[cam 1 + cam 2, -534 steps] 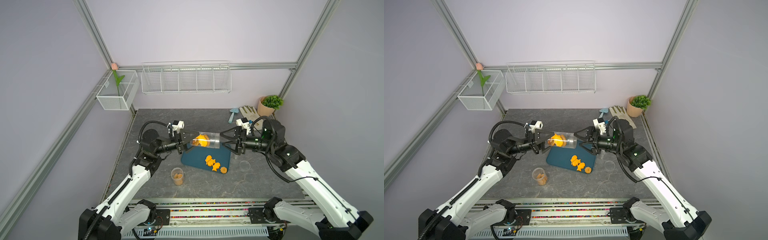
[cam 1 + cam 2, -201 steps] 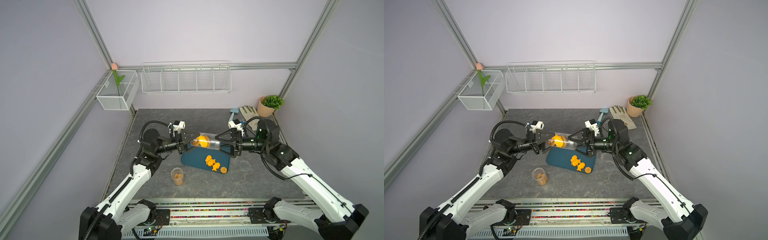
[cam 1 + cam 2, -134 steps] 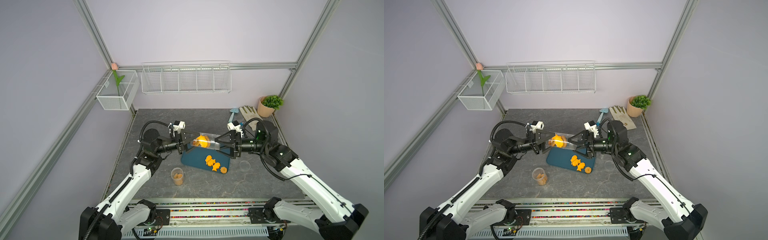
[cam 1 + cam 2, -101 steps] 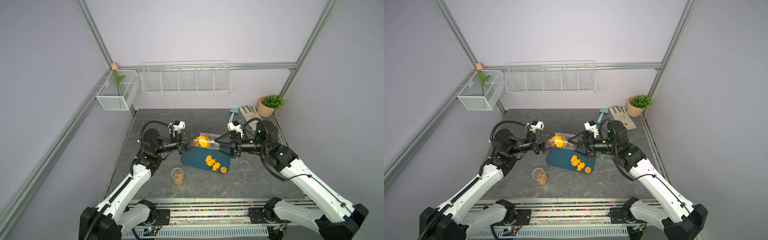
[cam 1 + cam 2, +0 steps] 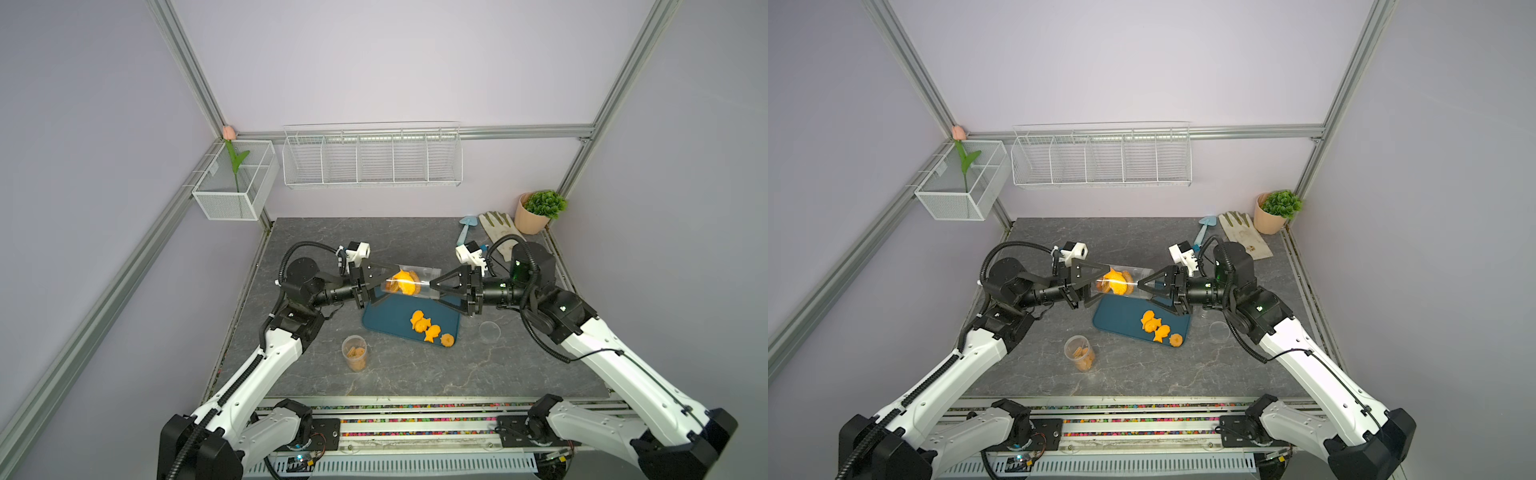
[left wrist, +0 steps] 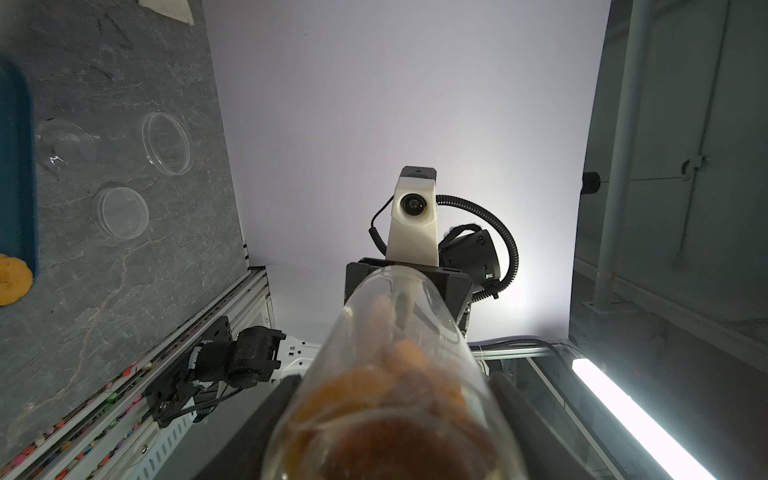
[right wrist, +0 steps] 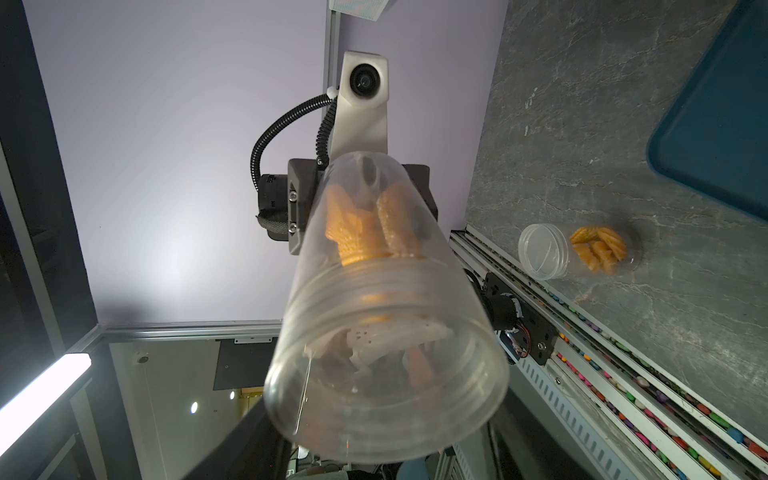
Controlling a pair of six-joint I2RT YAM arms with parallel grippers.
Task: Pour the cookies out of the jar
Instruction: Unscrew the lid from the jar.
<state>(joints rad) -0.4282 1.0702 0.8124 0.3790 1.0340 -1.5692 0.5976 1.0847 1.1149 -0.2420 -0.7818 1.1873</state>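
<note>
The jar (image 5: 424,286) is held level above the rear edge of the tray (image 5: 386,322), near the middle of the worktop (image 5: 415,374). Its base end is clamped by the left gripper (image 5: 382,286). Its open mouth is flanked by the right gripper (image 5: 436,289); whether that grip is closed cannot be told. The cookies (image 5: 402,282) are bunched at the base end. Loose cookies (image 5: 424,326) lie toward the tray's front right corner. A second jar (image 5: 354,353) stands upright, apart from the tray's front left corner. A clear lid (image 5: 489,331) lies near the tray's right edge.

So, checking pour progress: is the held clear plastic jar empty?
Not empty: orange cookies sit inside the clear plastic jar.
</note>
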